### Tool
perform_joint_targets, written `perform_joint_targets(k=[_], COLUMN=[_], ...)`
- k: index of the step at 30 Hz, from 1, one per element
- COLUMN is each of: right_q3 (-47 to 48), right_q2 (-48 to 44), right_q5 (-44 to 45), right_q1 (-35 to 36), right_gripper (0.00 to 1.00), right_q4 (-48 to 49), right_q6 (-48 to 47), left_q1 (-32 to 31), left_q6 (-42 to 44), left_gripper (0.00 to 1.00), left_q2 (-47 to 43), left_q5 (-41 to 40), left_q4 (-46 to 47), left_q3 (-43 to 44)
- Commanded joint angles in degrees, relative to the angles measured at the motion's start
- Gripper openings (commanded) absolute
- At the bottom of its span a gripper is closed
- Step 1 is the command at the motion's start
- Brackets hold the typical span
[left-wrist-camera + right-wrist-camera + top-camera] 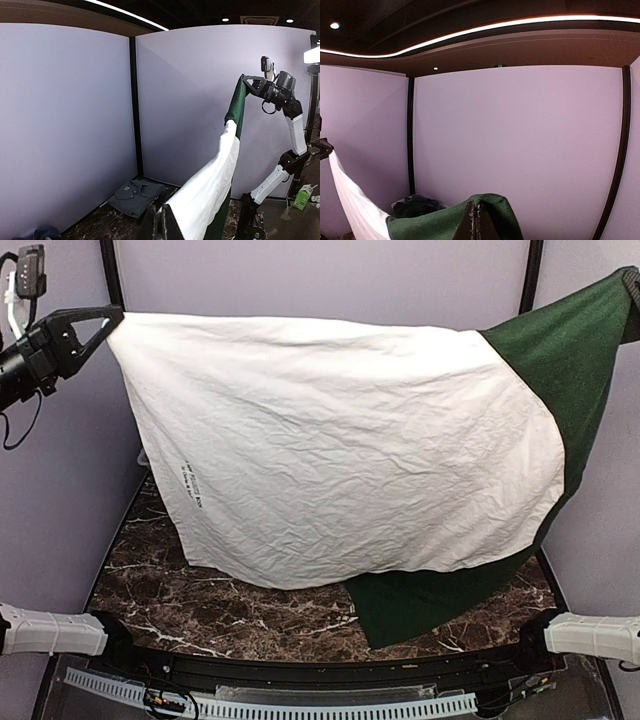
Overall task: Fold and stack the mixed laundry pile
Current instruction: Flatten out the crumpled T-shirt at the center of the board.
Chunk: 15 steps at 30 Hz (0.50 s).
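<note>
the dark marble table (200, 605) runs under everything. above it the white tee with dark green sleeves (340, 440) hangs spread like a sheet between the two raised arms. its lower hem and one green sleeve trail down close to the marble, though i can't tell whether they touch. from the left wrist view a grey shirt (135, 196) lies folded on the tabletop by a corner of the wall panels. from the right wrist view a dark heap (417, 205) sits by a corner too.

the left gripper (113, 316) has its jaws pinched together on the tee's white top corner. the right gripper (244, 79) is clamped the same way on the green sleeve end at the other top corner.

to me this is the spreading step, before any fold is made. the next move calls for both arms to come down together with the cloth taut. the tee needs to land flat on bare marble, without the trailing sleeve bunching beneath it.
</note>
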Motion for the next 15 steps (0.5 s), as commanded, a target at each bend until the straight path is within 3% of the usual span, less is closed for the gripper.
perform_joint_targets(k=[1,5,9,15], right_q3=[4.2,7.3,5.4,-12.1], right_q2=[-0.1,1.2,3.6,7.4], right_q5=[-3.8,-2.8,3.2,11.6], right_q1=[-0.3,-0.4,-0.3,-0.3], right_gripper=[0.00,0.00,0.00,0.00], right_q4=[0.2,-0.4,0.3,7.9], right_q6=[0.2,0.9,-0.6,-4.1], left_q1=[-0.2,-0.2,-0.2,-0.2], left_q6=[-3.5,-4.6,-5.2,-4.5], left_gripper=[0.00,0.00,0.00,0.00], left_q2=[-1.7,-2.2,-2.0,-0.4], left_q5=[6.2,6.0,-0.4,-19.4], left_q4=[1.3,0.2,-1.3,-0.1], left_q3=[3.6,3.5,0.1,-13.3])
